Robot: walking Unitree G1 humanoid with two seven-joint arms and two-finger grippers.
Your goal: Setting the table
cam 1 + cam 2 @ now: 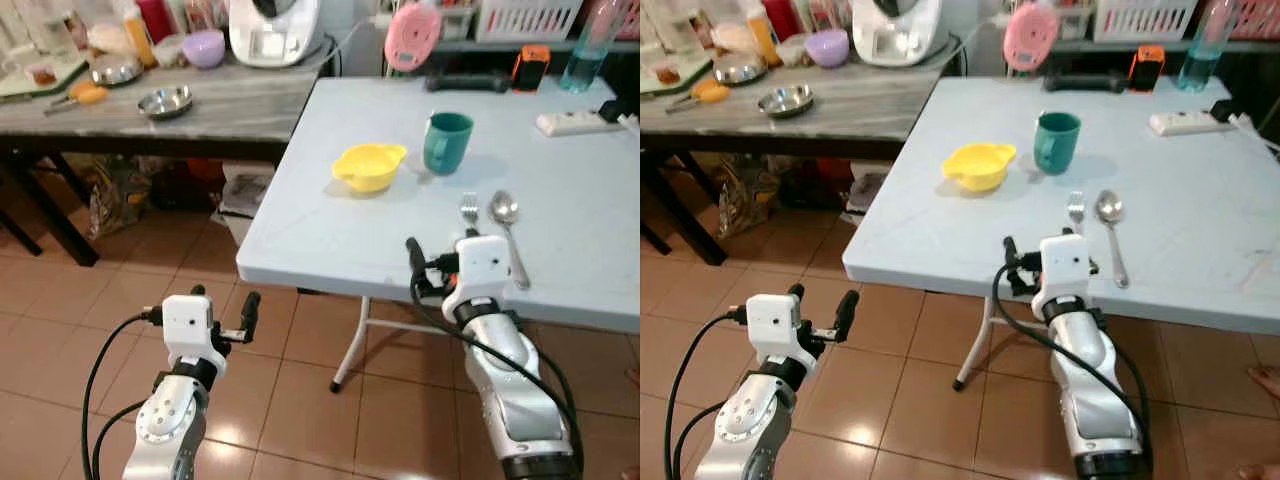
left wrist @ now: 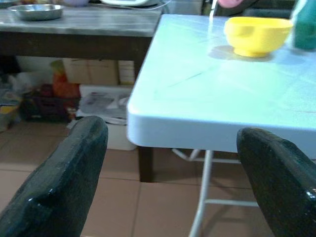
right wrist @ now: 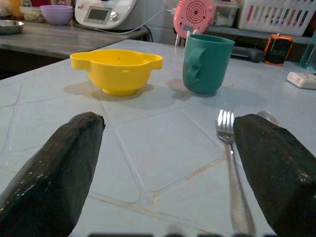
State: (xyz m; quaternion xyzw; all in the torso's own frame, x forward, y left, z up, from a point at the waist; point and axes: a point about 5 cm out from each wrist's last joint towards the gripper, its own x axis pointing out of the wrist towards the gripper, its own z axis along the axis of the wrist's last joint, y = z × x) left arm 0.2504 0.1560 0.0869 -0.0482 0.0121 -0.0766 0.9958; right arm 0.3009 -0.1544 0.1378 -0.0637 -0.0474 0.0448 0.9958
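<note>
Bowl (image 1: pixel 369 167) and mug (image 1: pixel 447 142) sit mid-frame; fork (image 1: pixel 470 212) and spoon (image 1: pixel 506 231) lie just below, ahead of the unclenched right gripper (image 3: pixel 168 163). Left gripper (image 2: pixel 168 168) gapes lower left.

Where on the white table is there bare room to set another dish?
The white table is bare on its near-left corner, in front of the yellow bowl, and to the right of the spoon. It is crowded around the green mug, the fork and the right pincer.

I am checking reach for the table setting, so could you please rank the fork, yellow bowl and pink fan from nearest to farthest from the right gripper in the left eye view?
From the right gripper:
1. Fork, just ahead of it.
2. Yellow bowl, mid-table, toward the left.
3. Pink fan, at the table's far edge.
</note>
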